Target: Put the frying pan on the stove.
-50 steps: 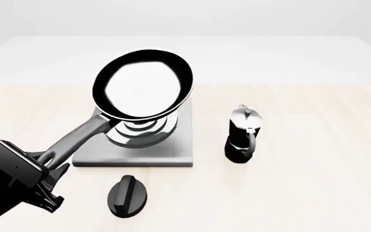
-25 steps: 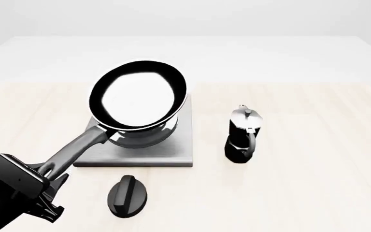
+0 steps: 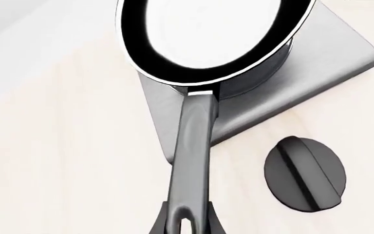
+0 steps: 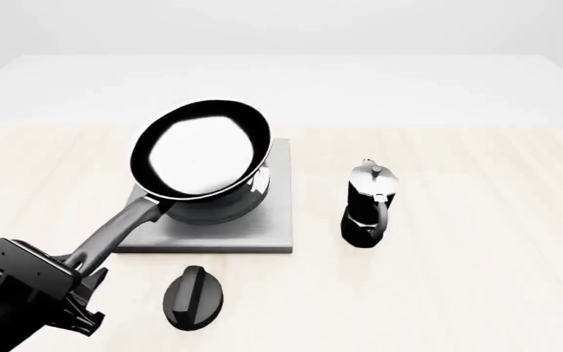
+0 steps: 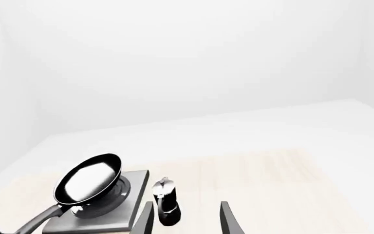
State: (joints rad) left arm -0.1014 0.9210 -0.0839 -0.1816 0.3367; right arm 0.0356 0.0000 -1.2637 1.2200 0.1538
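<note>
The black frying pan [image 4: 200, 150] hangs tilted over the grey stove [image 4: 267, 231], and its body hides the burner. I cannot tell whether its base touches the slab. My left gripper [image 4: 74, 260] is shut on the end of the pan's long handle [image 4: 115, 231], at the near left of the stove. In the left wrist view the frying pan [image 3: 206, 34] covers most of the stove [image 3: 333, 61], and the left gripper [image 3: 188, 226] clamps the slotted handle end. My right gripper [image 5: 185, 222] is open and holds nothing, high above the table, with the frying pan [image 5: 86, 184] and the stove [image 5: 125, 219] far below it.
A black oval knob [image 4: 193, 296] lies on the table just in front of the stove, also the knob [image 3: 305, 180] in the left wrist view. A black-and-silver moka pot [image 4: 369, 205] stands to the right of the stove, the same moka pot [image 5: 166, 201] in the right wrist view.
The pan has come down and back toward the near left with my left gripper. The burner rings, visible under it before, are now covered by the pan.
</note>
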